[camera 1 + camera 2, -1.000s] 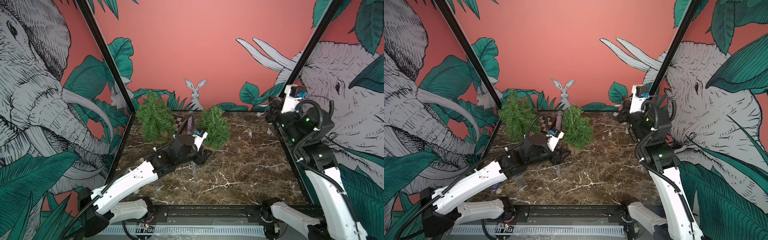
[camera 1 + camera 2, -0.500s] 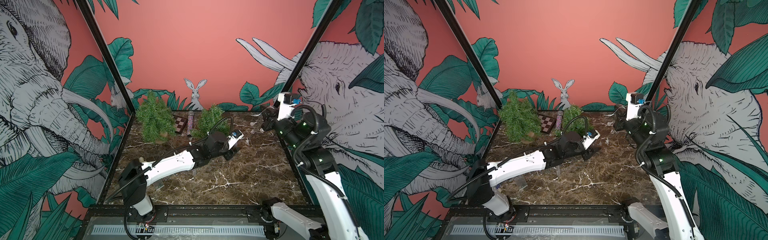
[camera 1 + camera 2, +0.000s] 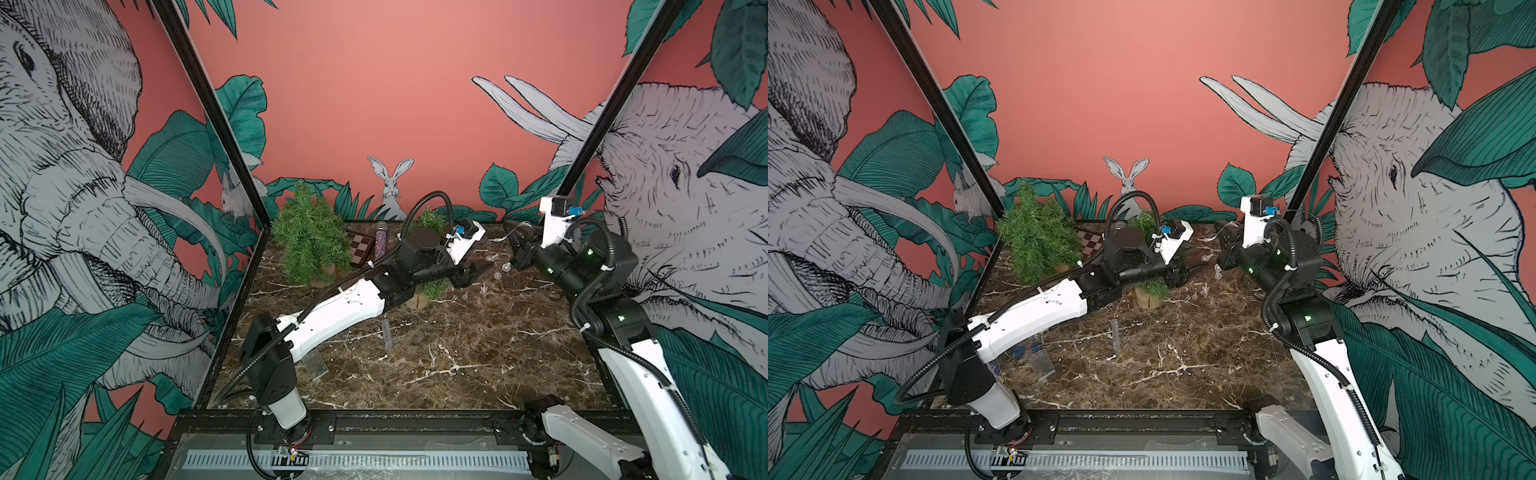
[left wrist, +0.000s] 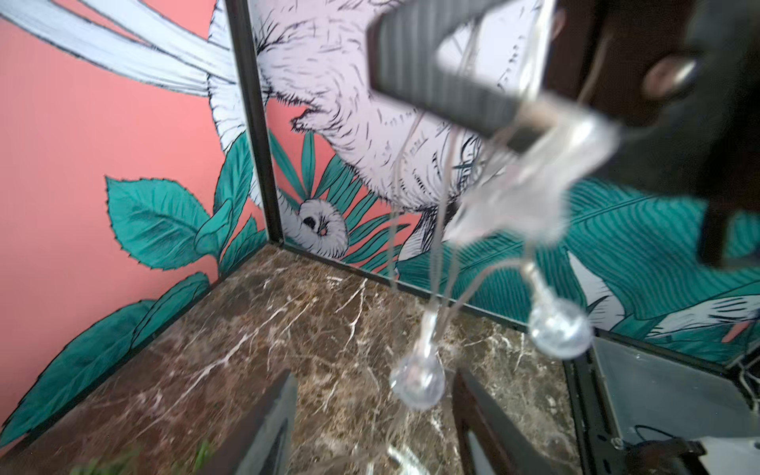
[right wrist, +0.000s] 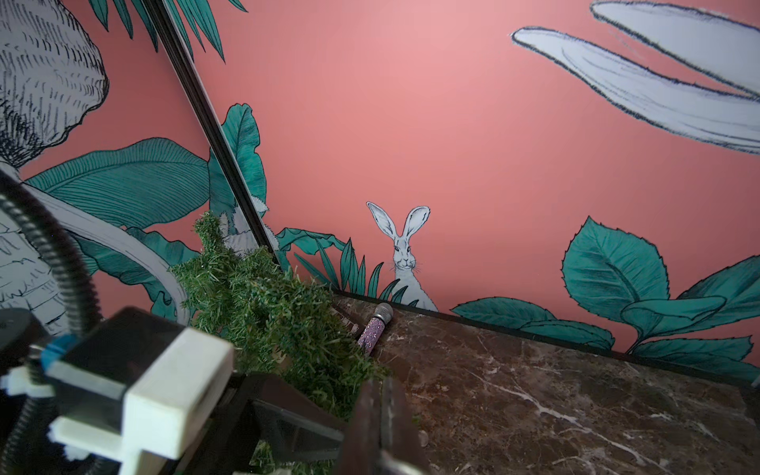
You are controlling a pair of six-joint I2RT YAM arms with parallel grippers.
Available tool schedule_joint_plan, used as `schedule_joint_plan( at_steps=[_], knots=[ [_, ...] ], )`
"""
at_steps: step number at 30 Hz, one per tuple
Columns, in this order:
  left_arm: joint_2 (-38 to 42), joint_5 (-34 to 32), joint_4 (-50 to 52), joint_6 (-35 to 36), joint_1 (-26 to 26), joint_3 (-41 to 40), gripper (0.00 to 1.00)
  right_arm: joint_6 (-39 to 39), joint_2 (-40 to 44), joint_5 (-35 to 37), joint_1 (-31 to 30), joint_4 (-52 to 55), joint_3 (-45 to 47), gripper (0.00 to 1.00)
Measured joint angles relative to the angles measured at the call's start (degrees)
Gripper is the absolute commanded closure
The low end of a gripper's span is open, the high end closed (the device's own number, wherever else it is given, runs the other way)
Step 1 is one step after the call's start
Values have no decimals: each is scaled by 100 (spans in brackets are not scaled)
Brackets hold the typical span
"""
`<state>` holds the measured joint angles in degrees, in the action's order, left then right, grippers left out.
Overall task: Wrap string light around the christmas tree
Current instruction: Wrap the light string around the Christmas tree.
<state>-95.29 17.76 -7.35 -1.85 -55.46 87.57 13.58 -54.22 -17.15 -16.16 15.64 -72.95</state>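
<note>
Strand and jaws sit almost in line. The string light [image 4: 530,197], clear round bulbs on thin pale wire, hangs in a bunch from the right end effector [image 4: 522,127], whose dark ribbed fingers [image 4: 444,82] are pressed together on the wire. This is near the far-right corner of the brown marble-patterned worktop [image 3: 457,353]. The wires drop roughly straight down, with bulbs dangling low over the surface.

The left end effector [image 3: 478,272] has its jaws spread and empty. It points at the hanging strand from the middle of the worktop and sits just short of it. In the left wrist view one bulb hangs between the two spread fingers.

The small green artificial christmas tree [image 3: 432,286] on its wood-slice base stands behind that end effector, under the left wrist, toward the middle of the far edge. The left arm is therefore the nearer one to the tree. The likely next move is to close across the near-vertical wire and draw it back toward the tree.
</note>
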Motion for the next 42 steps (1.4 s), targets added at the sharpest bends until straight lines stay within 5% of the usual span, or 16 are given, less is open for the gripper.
schedule_joint_plan(
  at_steps=[6,19,24,28,34,42],
  knots=[
    [-153,398,-125,-175,0,203,51,146,59,-111,0,-31,179,100],
    [-479,763,-96,-313,2,424,100,407,160,-304,0,-319,527,100],
    [-297,514,328,-103,70,439,100,446,424,-304,0,-352,909,58],
    [-76,28,999,275,170,815,100,535,846,-256,0,-356,1488,39],
    [44,-160,1467,505,258,1958,100,726,1064,-44,4,-227,2284,28],
    [146,-286,1875,820,247,2704,100,1119,664,11,4,-227,3069,35]
  ],
)
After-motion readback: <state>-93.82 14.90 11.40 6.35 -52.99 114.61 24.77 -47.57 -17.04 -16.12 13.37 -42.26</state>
